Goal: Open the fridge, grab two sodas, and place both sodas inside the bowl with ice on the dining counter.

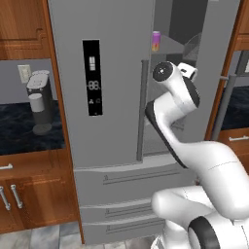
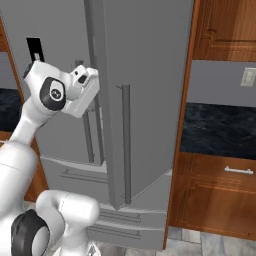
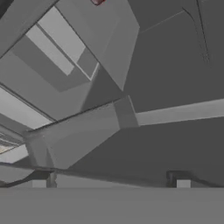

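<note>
Fridge (image 1: pixel 107 97) right door is swung open, left door with the display panel is shut. Your gripper (image 3: pixel 111 183) is up at the inner side of the right door, in front of the open compartment, jaws wide, holding nothing.

Purple-and-orange soda (image 1: pixel 155 41) stands upright on an upper shelf, above and just left of the wrist. A red sliver at the top edge of the hand view (image 3: pixel 97 1) is probably the second can; too little shows to be sure.

Handling, my read: cans are light, rigid and smooth-sided, so they'll slip if pinched near the rim. Take the purple one mid-body, jaws square across it, keep it upright.

In the way: shelf edges and door bins (image 3: pixel 78 57) crowd the hand, and the open door (image 2: pixel 145 100) sits close on the arm's right. Back straight out before you swing. The coffee machine (image 1: pixel 40 99) on the tabletop to the left is well clear.
</note>
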### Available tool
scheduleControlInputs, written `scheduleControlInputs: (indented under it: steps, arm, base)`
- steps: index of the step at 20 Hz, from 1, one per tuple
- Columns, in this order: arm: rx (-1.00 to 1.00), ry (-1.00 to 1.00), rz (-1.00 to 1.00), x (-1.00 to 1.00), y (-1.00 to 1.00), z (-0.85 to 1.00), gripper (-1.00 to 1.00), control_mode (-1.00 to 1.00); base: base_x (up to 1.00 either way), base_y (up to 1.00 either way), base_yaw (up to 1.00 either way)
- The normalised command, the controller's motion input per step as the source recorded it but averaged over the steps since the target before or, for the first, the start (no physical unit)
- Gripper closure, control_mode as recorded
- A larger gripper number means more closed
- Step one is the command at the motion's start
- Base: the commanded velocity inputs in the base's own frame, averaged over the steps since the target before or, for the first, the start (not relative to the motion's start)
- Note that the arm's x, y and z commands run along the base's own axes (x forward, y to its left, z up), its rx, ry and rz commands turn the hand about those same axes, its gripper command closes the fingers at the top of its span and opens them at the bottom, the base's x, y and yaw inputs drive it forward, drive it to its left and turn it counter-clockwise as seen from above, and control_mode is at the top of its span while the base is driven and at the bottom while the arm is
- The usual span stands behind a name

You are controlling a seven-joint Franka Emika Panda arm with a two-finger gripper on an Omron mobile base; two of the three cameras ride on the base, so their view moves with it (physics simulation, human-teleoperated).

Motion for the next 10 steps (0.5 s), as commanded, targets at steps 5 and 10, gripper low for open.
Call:
scheduleControlInputs:
  steps: [5, 10]
  arm:
    - [-0.03, 0.00, 0.00, -0.15, -0.79, 0.00, -1.00, -1.00]
    - [-0.02, 0.00, 0.00, -0.26, -0.81, 0.00, -1.00, -1.00]
  base:
    - [0.00, 0.00, 0.00]
    - [0.00, 0.00, 0.00]
